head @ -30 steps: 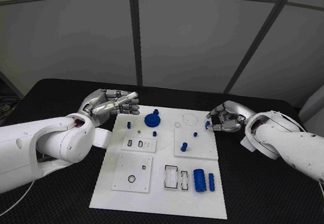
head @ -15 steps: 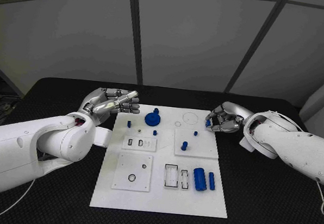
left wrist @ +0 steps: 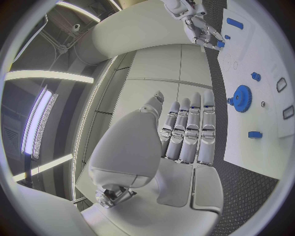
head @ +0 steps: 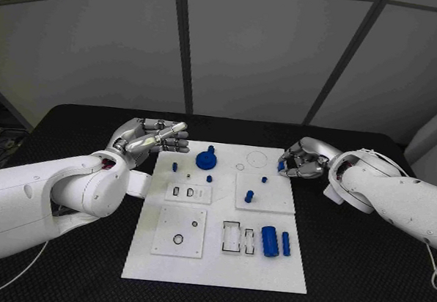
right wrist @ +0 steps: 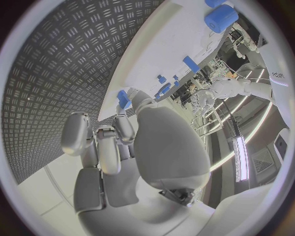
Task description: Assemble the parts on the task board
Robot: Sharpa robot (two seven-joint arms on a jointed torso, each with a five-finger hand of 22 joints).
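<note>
The right robot hand (head: pixel 303 162) hovers at the far right edge of the task board (head: pixel 216 269), fingers curled round a small blue part (right wrist: pixel 123 98), probably to seat it. The left robot hand (head: pixel 154 138) waits beside the board's far left corner, fingers extended, holding nothing.

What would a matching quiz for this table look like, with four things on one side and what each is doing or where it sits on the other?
Things:
1. blue gear
2. large blue cylinder
3. left hand
4. right hand

Places or states:
A. pinches a small blue part
B. lies on the near right part of the task board
C. sits at the board's far end
D. holds nothing, beside the board's far left corner

Pairs: 1-C, 2-B, 3-D, 4-A
</note>
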